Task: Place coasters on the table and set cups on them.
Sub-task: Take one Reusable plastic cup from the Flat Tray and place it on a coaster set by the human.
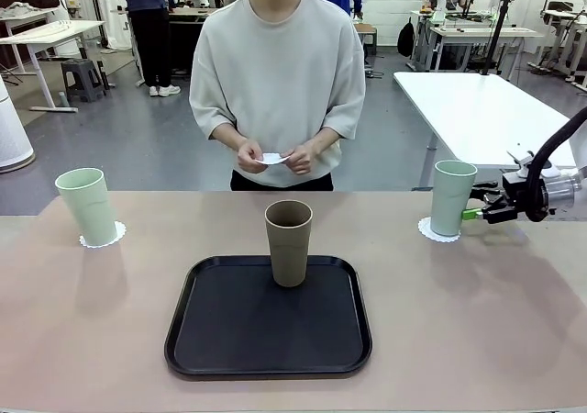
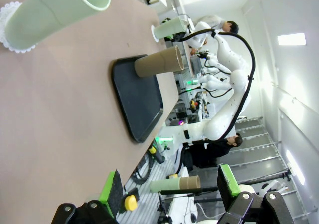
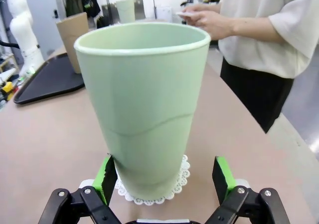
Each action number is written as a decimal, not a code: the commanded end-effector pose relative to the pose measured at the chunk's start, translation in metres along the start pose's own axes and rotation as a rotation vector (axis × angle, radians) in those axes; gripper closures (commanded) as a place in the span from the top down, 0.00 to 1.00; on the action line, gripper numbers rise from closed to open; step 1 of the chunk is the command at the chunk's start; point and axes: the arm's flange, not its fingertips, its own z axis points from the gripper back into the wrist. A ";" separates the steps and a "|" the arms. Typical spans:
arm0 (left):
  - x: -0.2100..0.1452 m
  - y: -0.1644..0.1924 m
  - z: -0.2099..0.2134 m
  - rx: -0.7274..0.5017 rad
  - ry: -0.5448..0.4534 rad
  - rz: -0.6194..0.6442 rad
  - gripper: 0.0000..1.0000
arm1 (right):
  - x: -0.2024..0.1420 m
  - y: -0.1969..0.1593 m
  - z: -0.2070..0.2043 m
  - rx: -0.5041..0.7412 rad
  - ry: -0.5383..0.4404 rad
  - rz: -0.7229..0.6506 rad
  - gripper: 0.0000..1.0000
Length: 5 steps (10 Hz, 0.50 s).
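Standing on coasters (image 1: 114, 237) either side of the tray (image 1: 183, 340), both green cups (image 1: 87, 206) look done; the brown cup (image 1: 288, 243) stands on it, its coaster (image 1: 272, 159) in the person's hands (image 1: 251, 155) beyond. Right gripper (image 3: 164, 178), spread, straddles the right cup (image 1: 452, 197); left gripper (image 2: 169, 186) gapes empty.

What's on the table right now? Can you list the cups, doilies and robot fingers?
left green cup: on a left doily
right green cup: on a right doily
brown cup: on the black tray, no doily
third doily: in the person's hands
right fingers: open, either side of right green cup
left fingers: open, holding nothing
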 end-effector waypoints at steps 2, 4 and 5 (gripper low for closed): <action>0.000 -0.002 0.001 0.006 -0.004 0.007 1.00 | 0.014 0.003 0.014 -0.040 0.066 -0.006 1.00; 0.000 -0.002 0.001 0.006 -0.004 0.007 1.00 | 0.015 0.003 0.016 -0.045 0.062 -0.004 1.00; 0.000 -0.002 0.001 0.006 -0.004 0.007 1.00 | 0.015 0.004 0.017 -0.048 0.065 -0.003 1.00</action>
